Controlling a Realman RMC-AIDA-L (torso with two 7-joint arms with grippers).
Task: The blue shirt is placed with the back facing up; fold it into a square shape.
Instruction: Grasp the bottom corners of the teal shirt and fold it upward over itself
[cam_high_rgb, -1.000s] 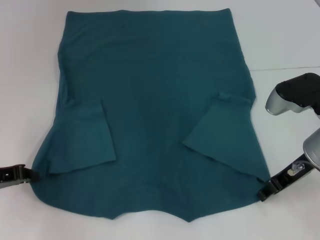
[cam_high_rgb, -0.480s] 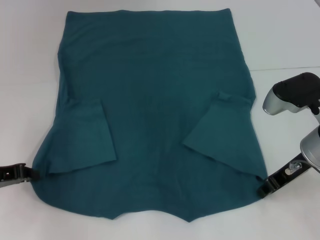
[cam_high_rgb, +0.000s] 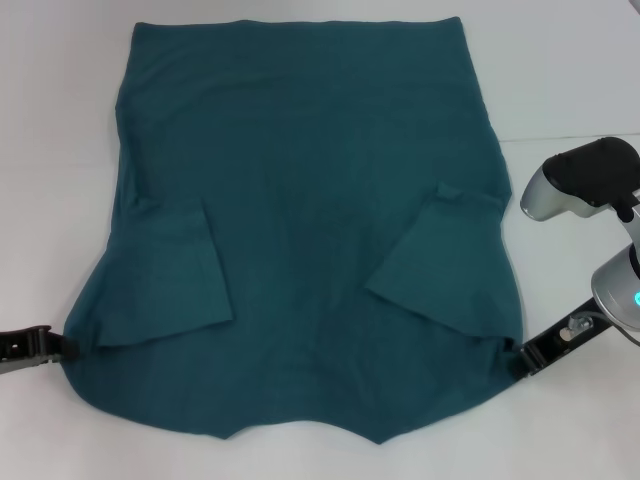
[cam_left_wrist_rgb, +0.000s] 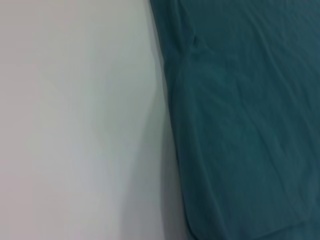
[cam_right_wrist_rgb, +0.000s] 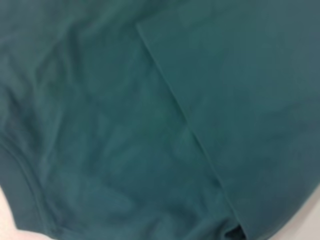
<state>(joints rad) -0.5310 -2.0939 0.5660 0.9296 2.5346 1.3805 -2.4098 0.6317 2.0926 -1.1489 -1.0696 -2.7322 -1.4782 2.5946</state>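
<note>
- A plain white table (cam_high_rgb: 580, 70) fills the head view, bare and matte, with only a faint seam line running across it on the right; nothing of the room beyond it shows.
- Spread flat over the middle of it lies the blue shirt (cam_high_rgb: 310, 200), hem at the far edge, neckline at the near edge, reaching almost from side to side.
- Both sleeves are already turned in over the body, the left sleeve (cam_high_rgb: 165, 275) and the right sleeve (cam_high_rgb: 440, 260) lying as flaps, so the outline is narrower and nearer a rectangle.
- The left gripper (cam_high_rgb: 60, 348) sits low on the table at the near left shoulder corner, right at the cloth's edge; whether it is pinching the fabric I cannot tell.
- The right gripper (cam_high_rgb: 515, 357) mirrors it at the near right shoulder corner, tip touching the cloth there, and its grip cannot be made out.
- That symmetric placement looks like set-up for carrying the shoulder end up and over toward the hem, a judgement only.
- The left wrist view shows the shirt's side edge against white table; the right wrist view is filled with cloth and the sleeve's straight edge.
- Soft knit, so the corners may sag or wrinkle if lifted unevenly.
</note>
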